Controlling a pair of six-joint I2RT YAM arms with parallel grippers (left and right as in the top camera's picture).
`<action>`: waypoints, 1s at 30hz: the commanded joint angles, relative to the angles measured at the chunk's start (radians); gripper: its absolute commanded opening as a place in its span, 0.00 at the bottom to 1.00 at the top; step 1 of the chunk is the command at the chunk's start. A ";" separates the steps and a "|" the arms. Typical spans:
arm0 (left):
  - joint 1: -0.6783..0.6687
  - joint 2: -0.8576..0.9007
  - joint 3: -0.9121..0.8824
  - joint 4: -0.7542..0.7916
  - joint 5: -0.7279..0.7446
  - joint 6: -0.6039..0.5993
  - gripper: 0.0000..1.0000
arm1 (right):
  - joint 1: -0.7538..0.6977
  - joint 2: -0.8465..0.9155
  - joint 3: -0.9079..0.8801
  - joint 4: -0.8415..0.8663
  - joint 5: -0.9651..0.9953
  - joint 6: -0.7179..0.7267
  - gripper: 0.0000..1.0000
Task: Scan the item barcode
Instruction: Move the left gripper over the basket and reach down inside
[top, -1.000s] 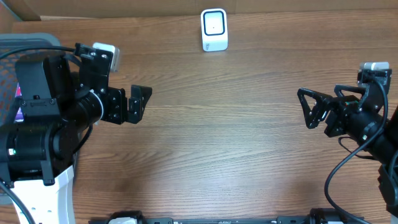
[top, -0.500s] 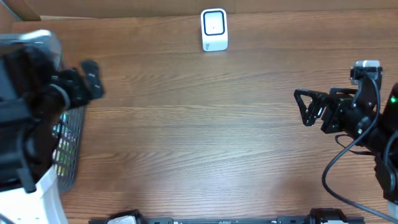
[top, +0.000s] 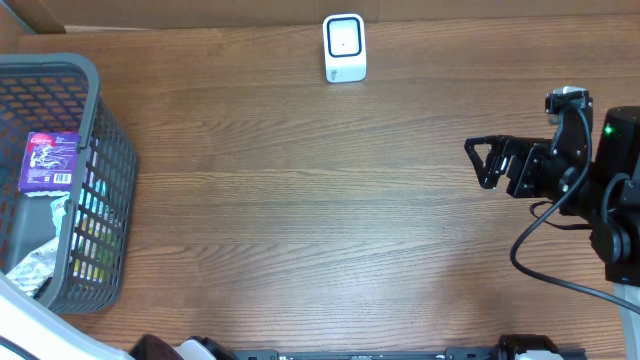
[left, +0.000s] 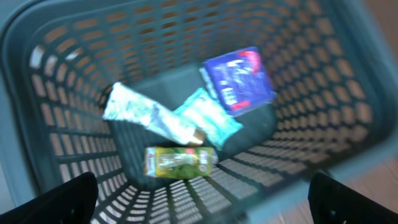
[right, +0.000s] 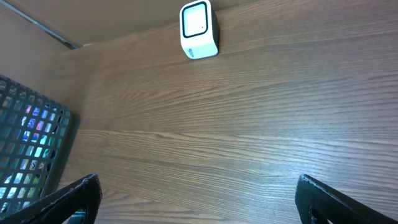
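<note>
The scanner (top: 344, 47) is seen overhead, not from the left wrist, where a basket (left: 323, 93) of packets (left: 236, 78) is shown. Left fingers (left: 62, 199) and right fingers (right: 68, 198) are apart.

Desk (top: 300, 200) middle lies open; basket (top: 108, 190) walls block the left edge, scanner (top: 344, 48) stands at the far edge.

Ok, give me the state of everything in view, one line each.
basket, upright, part filled
purple packet, inside the basket
scanner, standing upright
left gripper, open, empty, above the basket
right gripper, open, empty
</note>
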 joint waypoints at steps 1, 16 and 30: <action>0.021 0.058 -0.010 -0.007 0.027 -0.027 1.00 | 0.005 0.006 0.030 0.002 -0.002 -0.002 1.00; 0.015 0.173 -0.413 0.184 0.058 -0.020 0.95 | 0.005 0.011 0.030 0.002 -0.002 -0.002 1.00; -0.027 0.175 -0.881 0.591 0.180 0.112 0.95 | 0.005 0.071 0.030 -0.014 -0.003 -0.005 1.00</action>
